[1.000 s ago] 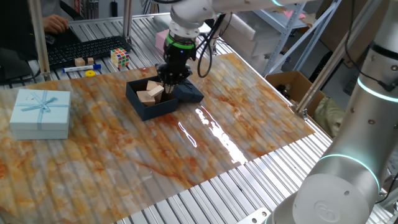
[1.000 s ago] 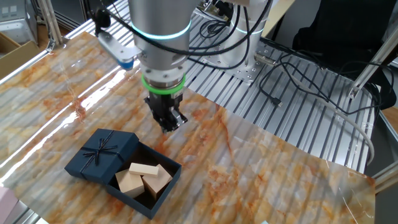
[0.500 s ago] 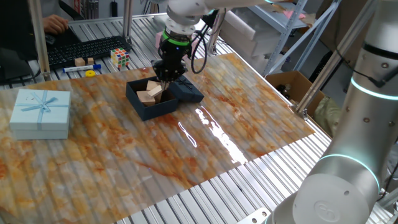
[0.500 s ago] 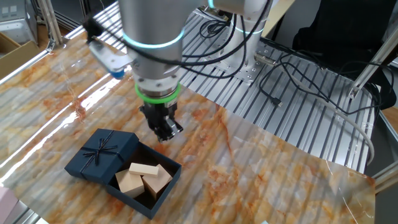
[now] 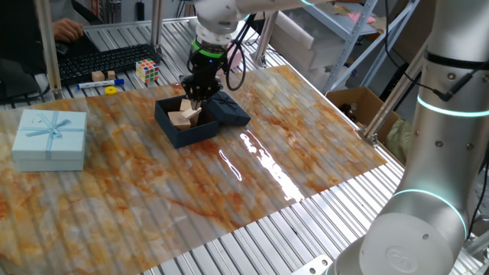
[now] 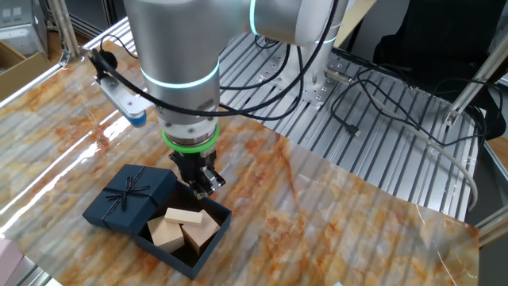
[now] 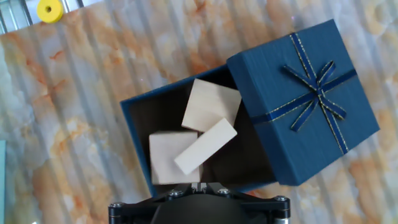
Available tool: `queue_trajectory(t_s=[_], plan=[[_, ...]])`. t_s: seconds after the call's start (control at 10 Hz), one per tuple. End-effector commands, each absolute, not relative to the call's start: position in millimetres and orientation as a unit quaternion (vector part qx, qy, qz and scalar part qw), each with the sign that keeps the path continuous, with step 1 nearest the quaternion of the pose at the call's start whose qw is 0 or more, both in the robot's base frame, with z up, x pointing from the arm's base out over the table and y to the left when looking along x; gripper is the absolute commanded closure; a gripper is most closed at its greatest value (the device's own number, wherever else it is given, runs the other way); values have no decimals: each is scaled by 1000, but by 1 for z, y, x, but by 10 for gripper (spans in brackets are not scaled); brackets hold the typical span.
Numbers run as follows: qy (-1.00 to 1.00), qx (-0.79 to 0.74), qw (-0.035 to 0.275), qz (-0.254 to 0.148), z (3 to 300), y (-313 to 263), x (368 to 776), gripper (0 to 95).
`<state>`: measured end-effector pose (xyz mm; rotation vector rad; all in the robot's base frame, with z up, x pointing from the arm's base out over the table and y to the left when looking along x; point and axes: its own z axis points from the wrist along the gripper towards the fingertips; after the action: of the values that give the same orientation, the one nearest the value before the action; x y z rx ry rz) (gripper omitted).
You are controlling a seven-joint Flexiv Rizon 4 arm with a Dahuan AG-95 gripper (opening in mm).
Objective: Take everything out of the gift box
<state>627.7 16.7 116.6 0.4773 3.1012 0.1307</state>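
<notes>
The navy gift box (image 5: 191,136) stands open on the marbled mat, with its bow-tied lid (image 5: 230,111) lying against its right side. Three pale wooden blocks (image 5: 184,114) lie inside. From the hand view I see the box rim (image 7: 174,84), a square block (image 7: 211,104), another block (image 7: 165,158) and a thin slab (image 7: 206,146) lying across them, with the lid (image 7: 311,99) overlapping the box's right side. My gripper (image 5: 192,98) (image 6: 205,184) (image 7: 199,185) hangs shut just above the box's edge, holding nothing. The box (image 6: 163,253) and blocks (image 6: 182,226) sit below it.
A light blue ribboned box (image 5: 50,137) sits at the mat's left end. Behind the mat are a puzzle cube (image 5: 147,71), a yellow ring (image 5: 111,90) (image 7: 48,10), small blocks and a keyboard with a person's hand. A cardboard carton (image 5: 359,103) stands off the right side.
My gripper has moved from beside the lid across to the open box's edge and a little lower, staying shut. The box, lid and blocks have not moved.
</notes>
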Motion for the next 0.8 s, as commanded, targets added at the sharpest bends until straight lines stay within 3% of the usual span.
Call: queue_trajectory(t_s=[0.1,0.8], plan=[[988,150,3,44,114,15,635,950],[972,231,0,33,108,9,648,950]])
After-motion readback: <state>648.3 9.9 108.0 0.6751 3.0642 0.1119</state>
